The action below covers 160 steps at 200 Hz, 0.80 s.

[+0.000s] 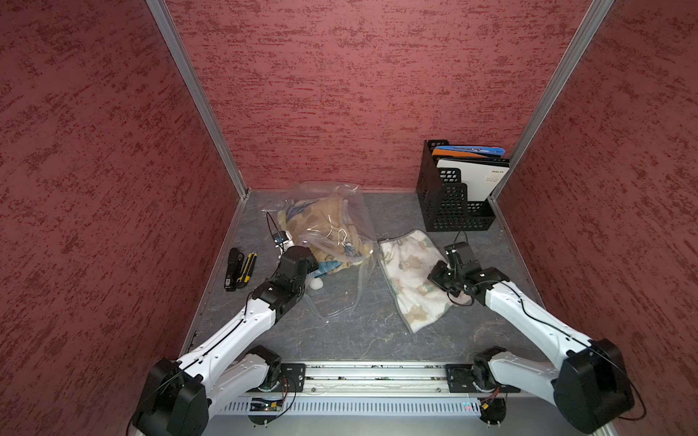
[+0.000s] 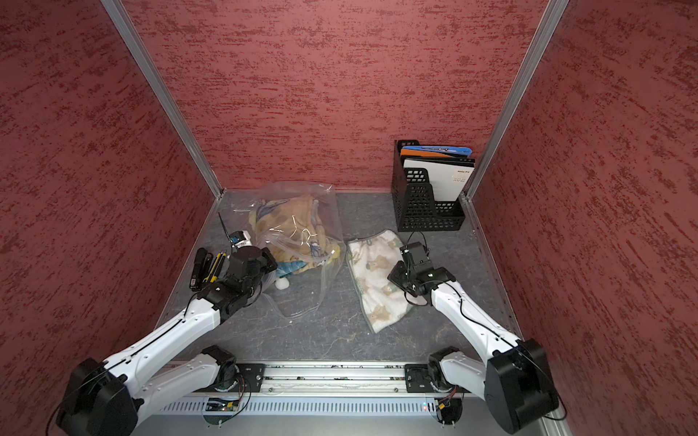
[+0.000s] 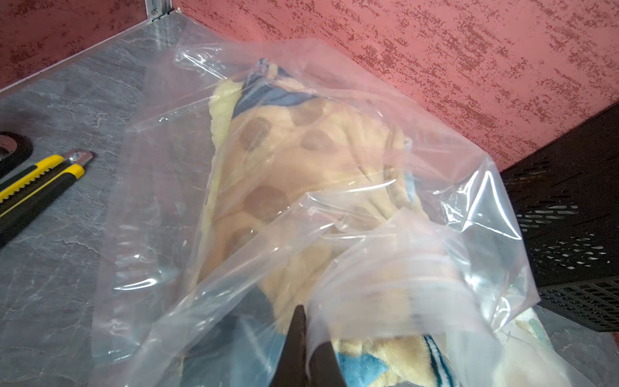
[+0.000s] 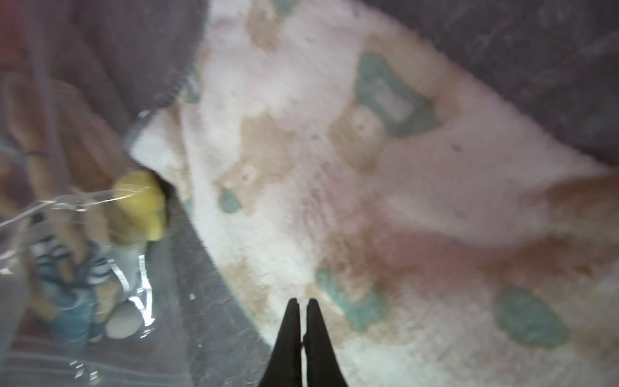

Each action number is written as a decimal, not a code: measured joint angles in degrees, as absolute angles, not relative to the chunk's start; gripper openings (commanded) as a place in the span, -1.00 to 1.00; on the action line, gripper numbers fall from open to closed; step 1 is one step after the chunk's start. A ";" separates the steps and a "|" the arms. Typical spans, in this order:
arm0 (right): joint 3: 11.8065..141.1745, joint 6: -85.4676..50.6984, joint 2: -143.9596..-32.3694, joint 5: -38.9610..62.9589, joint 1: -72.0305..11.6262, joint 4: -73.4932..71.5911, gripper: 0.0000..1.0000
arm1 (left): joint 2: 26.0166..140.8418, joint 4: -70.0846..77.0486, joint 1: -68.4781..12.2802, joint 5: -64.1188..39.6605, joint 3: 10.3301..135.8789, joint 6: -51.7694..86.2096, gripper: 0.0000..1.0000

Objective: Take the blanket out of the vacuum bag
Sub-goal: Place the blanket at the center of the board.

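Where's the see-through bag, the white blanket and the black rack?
vacuum bag [image 1: 342, 292]: a top view, on its flat clear near part.
white blanket [image 1: 406, 271]: a top view, middle of the cloth.
black rack [image 1: 453, 215]: a top view, front mesh wall.

top views: high, facing down, share whole table [image 1: 359, 332] | wrists: close-up, low; right blurred, perhaps nearest

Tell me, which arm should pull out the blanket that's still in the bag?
Probably right. The left gripper is shut at the bag's mouth, seemingly pinching plastic, right by the tan blanket. The right gripper is shut over the white blanket, off to the side of the bag.
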State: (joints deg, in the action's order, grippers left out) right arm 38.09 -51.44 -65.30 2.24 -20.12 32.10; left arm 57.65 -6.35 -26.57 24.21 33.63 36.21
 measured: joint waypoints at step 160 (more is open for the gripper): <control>50.09 -43.20 -58.74 0.84 -19.40 39.44 -1.00 | 52.56 -6.15 -28.23 23.90 29.58 36.84 -1.00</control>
